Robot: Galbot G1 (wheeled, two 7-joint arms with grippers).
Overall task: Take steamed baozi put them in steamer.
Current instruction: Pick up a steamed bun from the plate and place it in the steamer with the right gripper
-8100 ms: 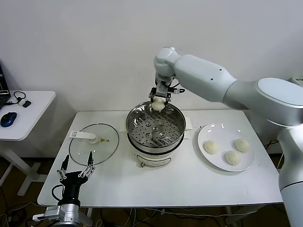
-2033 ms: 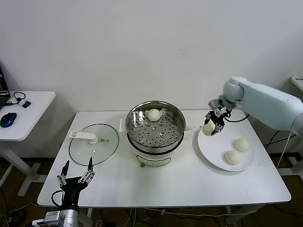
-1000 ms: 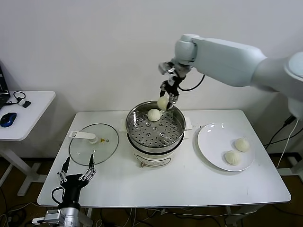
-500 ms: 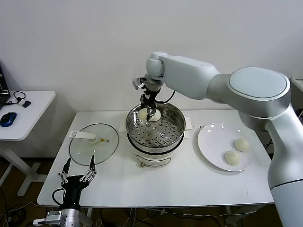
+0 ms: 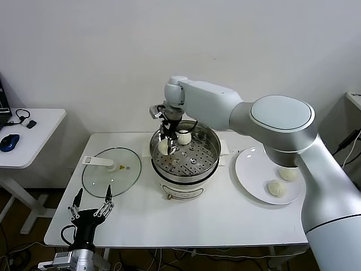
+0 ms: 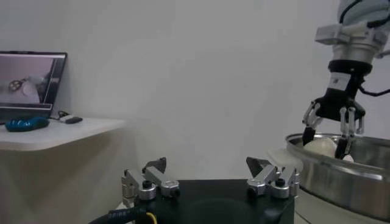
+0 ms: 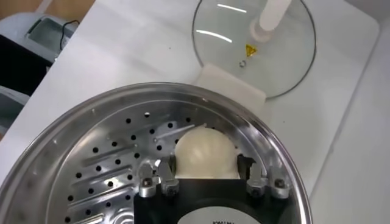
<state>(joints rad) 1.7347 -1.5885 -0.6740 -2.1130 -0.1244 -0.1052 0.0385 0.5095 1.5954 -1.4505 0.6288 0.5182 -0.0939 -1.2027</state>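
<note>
My right gripper (image 5: pixel 167 142) is shut on an off-white baozi (image 5: pixel 163 147), low over the left part of the steamer's (image 5: pixel 186 178) perforated tray. In the right wrist view the bun (image 7: pixel 204 153) sits between the two fingers (image 7: pixel 245 168), just above the tray (image 7: pixel 116 158) near the rim. A second baozi (image 5: pixel 184 137) lies at the tray's far side. Two more baozi (image 5: pixel 289 173) (image 5: pixel 274 188) lie on the white plate (image 5: pixel 251 169) on the right. My left gripper (image 5: pixel 90 210) is open and empty, parked at the table's front left edge.
The glass lid (image 5: pixel 111 172) with a white handle lies flat left of the steamer and shows in the right wrist view (image 7: pixel 256 49). A side table with a blue mouse (image 5: pixel 9 142) stands far left. A wall runs behind the table.
My right gripper has carried the baozi from the plate over the steamer. In the last half second it moved left and down to the tray's left part.
</note>
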